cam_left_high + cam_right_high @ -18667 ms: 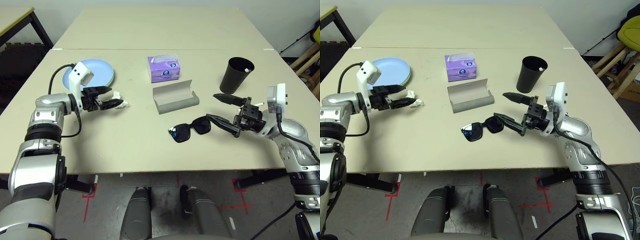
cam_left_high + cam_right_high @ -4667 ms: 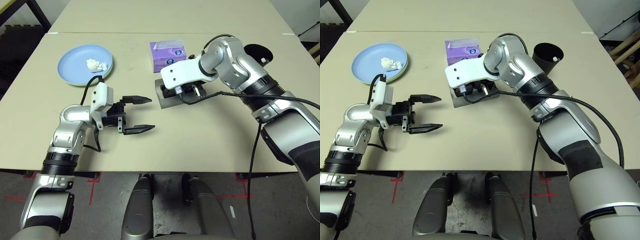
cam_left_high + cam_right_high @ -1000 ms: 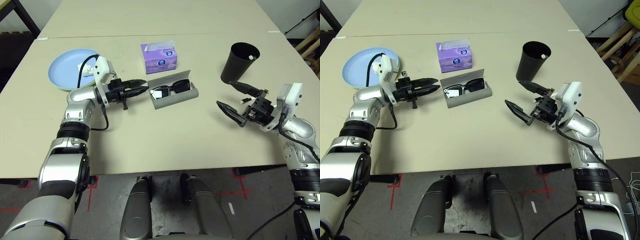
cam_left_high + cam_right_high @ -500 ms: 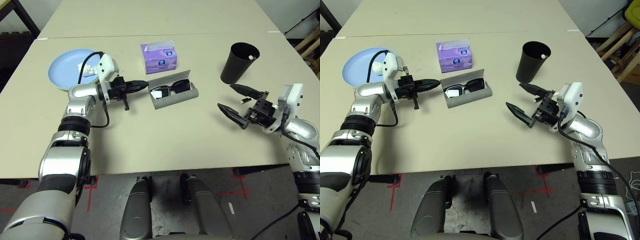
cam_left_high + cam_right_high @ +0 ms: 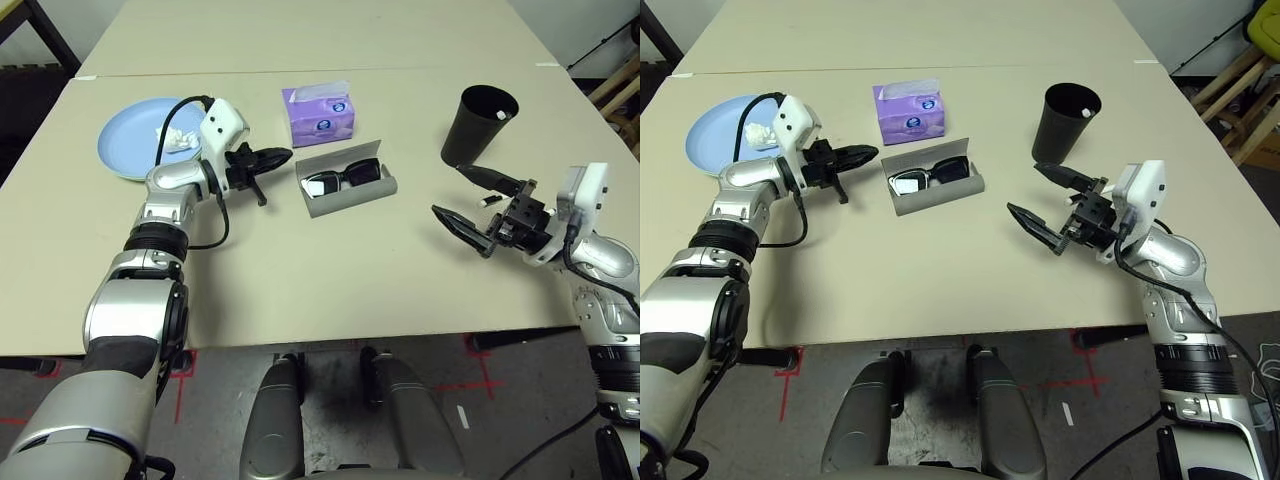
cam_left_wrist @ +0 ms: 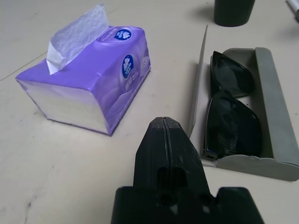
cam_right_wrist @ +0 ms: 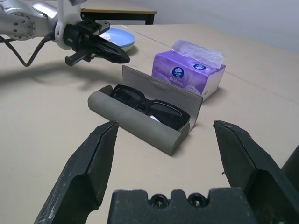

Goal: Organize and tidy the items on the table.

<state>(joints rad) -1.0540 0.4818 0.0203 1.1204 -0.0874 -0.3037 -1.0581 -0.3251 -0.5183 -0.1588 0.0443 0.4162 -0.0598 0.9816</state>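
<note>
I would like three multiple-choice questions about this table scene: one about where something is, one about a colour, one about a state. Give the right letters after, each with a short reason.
1. Where are the black sunglasses?
A. In the open grey glasses case
B. On the light blue plate
C. Inside the black cup

2. What colour is the tissue box?
A. Green
B. Purple
C. Red

3. How does the left end effector stand?
A. Wide open
B. Shut on a pen
C. Shut, holding nothing

Answers:
1. A: the sunglasses lie in the case's tray, its lid standing open.
2. B: the box behind the case is purple, with a white tissue sticking out.
3. C: in the left wrist view its two fingers meet along one seam with nothing between them, pointing toward the case.
</note>
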